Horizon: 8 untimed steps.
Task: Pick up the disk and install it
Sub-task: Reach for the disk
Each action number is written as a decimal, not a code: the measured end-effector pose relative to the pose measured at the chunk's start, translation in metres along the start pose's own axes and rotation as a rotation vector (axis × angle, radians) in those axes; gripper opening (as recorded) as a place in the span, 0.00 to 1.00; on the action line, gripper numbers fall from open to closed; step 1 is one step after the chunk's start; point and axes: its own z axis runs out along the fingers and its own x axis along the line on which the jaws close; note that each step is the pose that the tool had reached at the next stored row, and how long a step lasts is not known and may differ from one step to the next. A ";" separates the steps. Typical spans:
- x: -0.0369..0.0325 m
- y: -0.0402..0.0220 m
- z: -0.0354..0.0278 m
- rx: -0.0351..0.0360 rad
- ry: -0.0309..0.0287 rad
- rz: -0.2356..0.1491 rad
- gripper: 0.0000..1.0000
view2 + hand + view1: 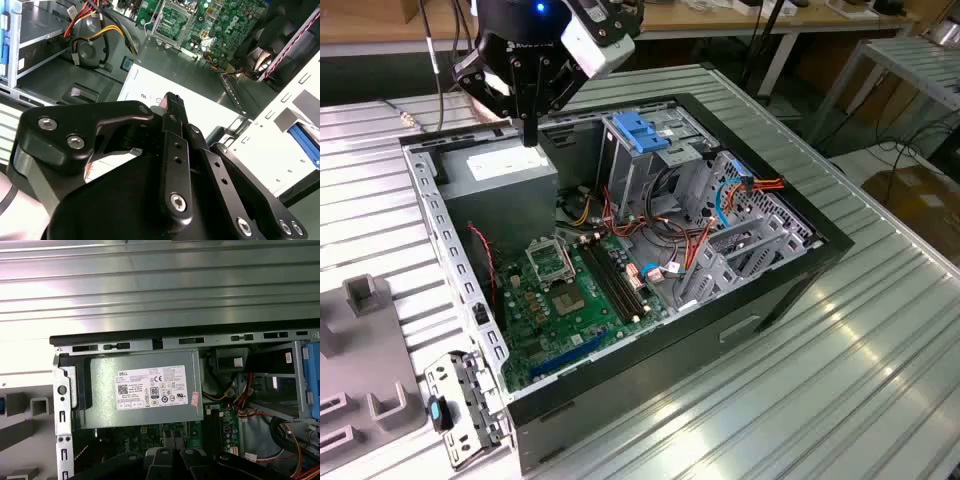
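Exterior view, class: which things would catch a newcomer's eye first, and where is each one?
The open computer case lies on the ribbed metal table, its green motherboard bare in the middle. The black gripper hangs just above the grey power-supply box at the case's far corner on the exterior view's left. A light-blue latch plate tops the drive cage beyond.

Computer case (720, 330) stands on the table (850, 390). Inside, in the exterior view: power supply (510, 185) at far left, circuit board (555, 300) before it, drive cage (655, 165) to its right. Gripper (530, 138) hangs over the power supply.
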 end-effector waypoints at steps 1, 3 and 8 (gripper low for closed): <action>0.0001 0.0000 -0.0001 0.0001 0.0001 0.000 0.11; 0.0011 -0.0001 -0.0001 0.0000 0.0000 0.000 0.11; 0.0049 -0.0004 -0.0002 0.0000 0.0000 0.000 0.11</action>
